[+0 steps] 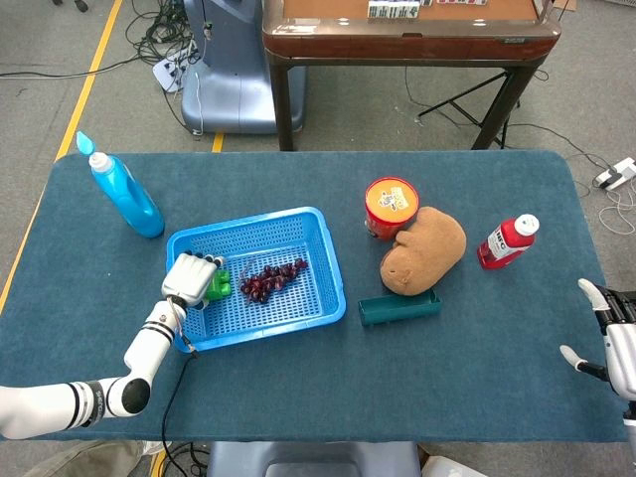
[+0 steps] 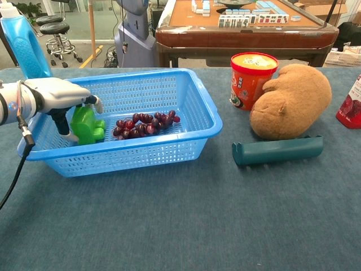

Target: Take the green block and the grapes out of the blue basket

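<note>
The left arm reaches in from the basket's left side, its hand hanging palm down over the left rim. The fingers curl down around the green block, thumb on its near-left side, the others at its top; whether they actually grip it cannot be told. The block stands on the basket floor at the left end, with the grapes lying just right of it, mid-basket. The right hand hovers well right of the basket at the table's edge, fingers spread, holding nothing.
</note>
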`<state>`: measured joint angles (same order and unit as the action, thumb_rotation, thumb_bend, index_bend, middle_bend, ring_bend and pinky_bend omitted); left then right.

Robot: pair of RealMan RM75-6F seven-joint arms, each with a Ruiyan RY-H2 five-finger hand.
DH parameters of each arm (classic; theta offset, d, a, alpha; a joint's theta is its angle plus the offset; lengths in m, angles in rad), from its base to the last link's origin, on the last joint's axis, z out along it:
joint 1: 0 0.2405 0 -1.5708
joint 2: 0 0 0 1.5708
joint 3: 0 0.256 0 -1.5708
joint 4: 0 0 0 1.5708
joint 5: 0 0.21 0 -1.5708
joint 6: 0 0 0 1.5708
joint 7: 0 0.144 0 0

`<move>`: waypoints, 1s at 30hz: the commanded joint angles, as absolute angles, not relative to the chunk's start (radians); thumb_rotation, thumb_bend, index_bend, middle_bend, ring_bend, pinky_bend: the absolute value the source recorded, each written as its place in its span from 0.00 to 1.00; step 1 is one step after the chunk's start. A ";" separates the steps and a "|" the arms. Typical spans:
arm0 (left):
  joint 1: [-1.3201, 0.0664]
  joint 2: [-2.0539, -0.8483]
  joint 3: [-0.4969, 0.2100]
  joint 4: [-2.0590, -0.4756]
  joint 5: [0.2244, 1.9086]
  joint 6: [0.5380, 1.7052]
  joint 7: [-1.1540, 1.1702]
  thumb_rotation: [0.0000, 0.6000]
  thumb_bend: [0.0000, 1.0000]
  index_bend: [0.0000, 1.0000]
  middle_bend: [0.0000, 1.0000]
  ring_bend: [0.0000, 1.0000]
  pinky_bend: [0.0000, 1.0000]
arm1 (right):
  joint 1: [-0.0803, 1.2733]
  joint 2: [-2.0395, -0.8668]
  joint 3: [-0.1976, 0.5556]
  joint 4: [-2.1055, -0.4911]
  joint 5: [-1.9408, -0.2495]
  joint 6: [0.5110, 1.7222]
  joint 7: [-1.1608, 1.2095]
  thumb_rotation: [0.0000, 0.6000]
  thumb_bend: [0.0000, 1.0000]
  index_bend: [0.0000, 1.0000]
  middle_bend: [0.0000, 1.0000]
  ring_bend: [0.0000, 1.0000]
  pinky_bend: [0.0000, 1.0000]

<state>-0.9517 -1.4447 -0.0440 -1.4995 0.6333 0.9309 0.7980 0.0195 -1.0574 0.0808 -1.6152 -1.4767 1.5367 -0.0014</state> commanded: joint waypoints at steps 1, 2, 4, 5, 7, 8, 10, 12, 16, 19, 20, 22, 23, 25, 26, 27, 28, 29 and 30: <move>-0.951 -1.446 -0.046 -1.499 0.639 0.934 0.790 1.00 0.24 0.30 0.36 0.35 0.31 | 0.019 -1.057 0.081 -1.616 -1.477 1.536 -0.002 1.00 0.11 0.11 0.17 0.16 0.27; -0.949 -1.447 -0.048 -1.498 0.646 0.937 0.783 1.00 0.24 0.31 0.37 0.36 0.32 | 0.019 -1.057 0.081 -1.616 -1.476 1.536 -0.002 1.00 0.11 0.11 0.17 0.16 0.27; -0.945 -1.451 -0.051 -1.495 0.659 0.943 0.769 1.00 0.24 0.34 0.41 0.40 0.34 | 0.019 -1.057 0.080 -1.617 -1.476 1.535 -0.003 1.00 0.11 0.11 0.17 0.16 0.27; -0.943 -1.452 -0.052 -1.494 0.664 0.944 0.763 1.00 0.24 0.36 0.43 0.42 0.35 | 0.019 -1.057 0.081 -1.617 -1.476 1.535 -0.002 1.00 0.11 0.11 0.17 0.16 0.27; -0.940 -1.454 -0.054 -1.490 0.677 0.947 0.752 1.00 0.25 0.38 0.46 0.45 0.36 | 0.018 -1.056 0.081 -1.618 -1.476 1.538 -0.002 1.00 0.11 0.11 0.17 0.17 0.27; -0.938 -1.455 -0.055 -1.488 0.686 0.949 0.745 1.00 0.25 0.40 0.48 0.46 0.37 | 0.017 -1.056 0.081 -1.618 -1.476 1.539 -0.002 1.00 0.11 0.11 0.17 0.17 0.27; -0.931 -1.456 -0.060 -1.486 0.710 0.957 0.723 1.00 0.25 0.42 0.51 0.48 0.39 | 0.016 -1.055 0.082 -1.618 -1.477 1.542 -0.002 1.00 0.11 0.11 0.17 0.17 0.27; -0.924 -1.447 -0.063 -1.497 0.727 0.960 0.705 1.00 0.25 0.44 0.52 0.49 0.40 | 0.015 -1.054 0.082 -1.619 -1.477 1.542 -0.001 1.00 0.11 0.11 0.17 0.17 0.27; -0.896 -1.392 -0.070 -1.571 0.813 0.994 0.646 1.00 0.25 0.43 0.52 0.49 0.41 | 0.013 -1.051 0.082 -1.620 -1.477 1.546 -0.002 1.00 0.11 0.11 0.17 0.17 0.27; -0.863 -1.336 -0.072 -1.641 0.895 1.039 0.593 1.00 0.25 0.42 0.52 0.49 0.40 | 0.013 -1.050 0.084 -1.621 -1.475 1.546 -0.001 1.00 0.11 0.11 0.17 0.17 0.27; -0.852 -1.318 -0.072 -1.663 0.915 1.053 0.579 1.00 0.25 0.42 0.52 0.49 0.41 | 0.013 -1.050 0.084 -1.620 -1.474 1.545 -0.001 1.00 0.11 0.11 0.17 0.17 0.27; -0.831 -1.280 -0.072 -1.701 0.948 1.082 0.559 1.00 0.25 0.41 0.52 0.48 0.41 | 0.013 -1.050 0.082 -1.618 -1.474 1.541 0.001 1.00 0.11 0.11 0.17 0.17 0.27; -0.816 -1.255 -0.072 -1.724 0.966 1.099 0.546 1.00 0.25 0.41 0.52 0.48 0.41 | 0.013 -1.050 0.082 -1.617 -1.473 1.539 0.002 1.00 0.11 0.11 0.17 0.17 0.27; -0.795 -1.221 -0.073 -1.756 0.986 1.115 0.516 1.00 0.25 0.41 0.52 0.48 0.40 | 0.014 -1.051 0.082 -1.615 -1.471 1.538 0.004 1.00 0.11 0.11 0.17 0.17 0.27; -0.781 -1.199 -0.074 -1.775 0.999 1.122 0.492 1.00 0.25 0.41 0.52 0.48 0.40 | 0.015 -1.052 0.083 -1.614 -1.471 1.536 0.006 1.00 0.11 0.11 0.17 0.17 0.27; -0.771 -1.185 -0.075 -1.786 1.011 1.129 0.473 1.00 0.25 0.41 0.52 0.48 0.40 | 0.016 -1.052 0.083 -1.613 -1.471 1.534 0.007 1.00 0.11 0.11 0.17 0.17 0.27; -0.760 -1.171 -0.076 -1.795 1.025 1.135 0.455 1.00 0.25 0.40 0.52 0.48 0.40 | 0.017 -1.053 0.083 -1.611 -1.471 1.533 0.008 1.00 0.11 0.11 0.17 0.17 0.27; -0.747 -1.154 -0.077 -1.804 1.042 1.142 0.429 1.00 0.25 0.40 0.52 0.48 0.40 | 0.018 -1.054 0.084 -1.610 -1.472 1.531 0.009 1.00 0.11 0.11 0.17 0.17 0.27; -0.737 -1.143 -0.078 -1.809 1.052 1.146 0.410 1.00 0.25 0.40 0.52 0.48 0.40 | 0.020 -1.055 0.084 -1.609 -1.473 1.529 0.010 1.00 0.11 0.11 0.17 0.17 0.27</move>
<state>-0.7684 -1.1729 -0.0746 -1.7825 1.0177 1.1253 0.4551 0.0198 -1.0552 0.0838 -1.6091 -1.4727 1.5295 0.0102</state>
